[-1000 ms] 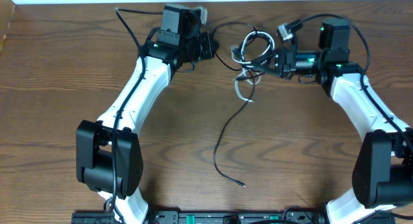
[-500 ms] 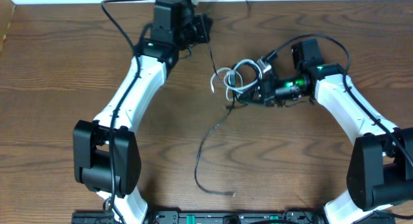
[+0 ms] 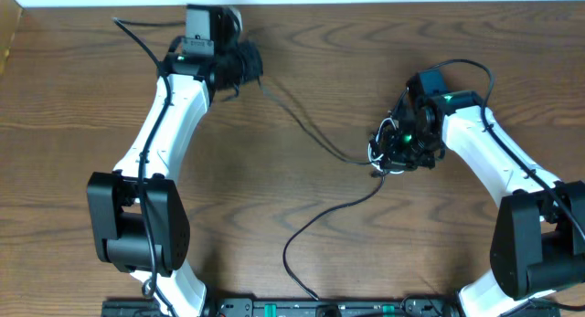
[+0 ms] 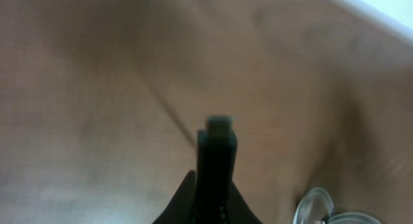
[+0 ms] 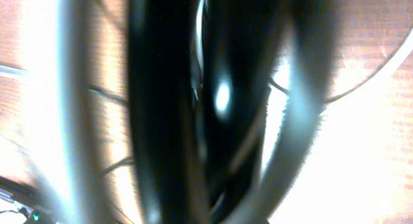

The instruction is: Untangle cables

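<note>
Stretching as a black cable (image 3: pixel 302 121) in a nearly straight line from the far left part of the worktop to a knot right of centre, then leaving the knot and curling in a loose arc toward the middle of the front edge, lying on the wooden table (image 3: pixel 73 171). Bunching as a white cable (image 3: pixel 376 153) in small loops inside that knot, tangled with the black one, directly under the right gripper (image 3: pixel 398 145). Clamping as the left gripper (image 3: pixel 250 65) on the black cable's end near the far edge, that dark end standing up between the fingers (image 4: pixel 177 208) in the blurred left wrist view. Covering the knot from above with the right gripper; its jaws are together, though hidden overhead, with blurred dark and pale loops close against the right wrist lens.
</note>
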You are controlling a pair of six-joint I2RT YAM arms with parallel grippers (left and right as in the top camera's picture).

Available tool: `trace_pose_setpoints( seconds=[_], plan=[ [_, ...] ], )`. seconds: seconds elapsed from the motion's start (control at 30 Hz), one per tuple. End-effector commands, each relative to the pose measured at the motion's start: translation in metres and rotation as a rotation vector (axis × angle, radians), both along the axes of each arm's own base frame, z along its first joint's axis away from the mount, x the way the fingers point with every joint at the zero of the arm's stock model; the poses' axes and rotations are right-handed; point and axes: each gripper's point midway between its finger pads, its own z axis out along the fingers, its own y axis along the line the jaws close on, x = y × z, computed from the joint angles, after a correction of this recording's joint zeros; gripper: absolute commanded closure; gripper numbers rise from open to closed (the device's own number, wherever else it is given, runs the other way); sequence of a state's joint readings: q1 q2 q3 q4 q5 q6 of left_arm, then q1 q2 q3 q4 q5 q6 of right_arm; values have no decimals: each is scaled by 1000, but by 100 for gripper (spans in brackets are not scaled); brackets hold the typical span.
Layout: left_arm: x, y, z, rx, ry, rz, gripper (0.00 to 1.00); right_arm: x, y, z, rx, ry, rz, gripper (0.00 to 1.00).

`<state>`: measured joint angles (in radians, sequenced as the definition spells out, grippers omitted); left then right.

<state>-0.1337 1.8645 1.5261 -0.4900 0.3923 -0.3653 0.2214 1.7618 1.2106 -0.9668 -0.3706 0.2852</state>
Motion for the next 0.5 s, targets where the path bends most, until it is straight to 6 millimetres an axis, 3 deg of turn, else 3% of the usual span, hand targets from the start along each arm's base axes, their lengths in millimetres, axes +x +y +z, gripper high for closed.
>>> trace_pose_setpoints(
  seconds=[0.0, 0.13, 0.2, 0.23, 0.33, 0.47],
  plan=[
    [-24, -13, 4, 80, 16, -132, 92, 8, 20, 16, 113, -47, 4, 98],
    [-47, -35, 0, 81, 24, -320, 83, 14, 29, 25, 180, -64, 6, 82],
    [-51, -40, 0, 61, 34, -339, 73, 16, 32, 31, 211, -67, 3, 76],
    [-54, -42, 1, 45, 43, -349, 63, 17, 33, 35, 239, -73, 4, 70],
    [-61, -44, -1, 25, 71, -361, 50, 18, 32, 45, 289, -78, -1, 58],
    [-72, -46, -5, 32, 102, -390, 43, 24, 13, 50, 286, -88, -58, 55]
  ],
)
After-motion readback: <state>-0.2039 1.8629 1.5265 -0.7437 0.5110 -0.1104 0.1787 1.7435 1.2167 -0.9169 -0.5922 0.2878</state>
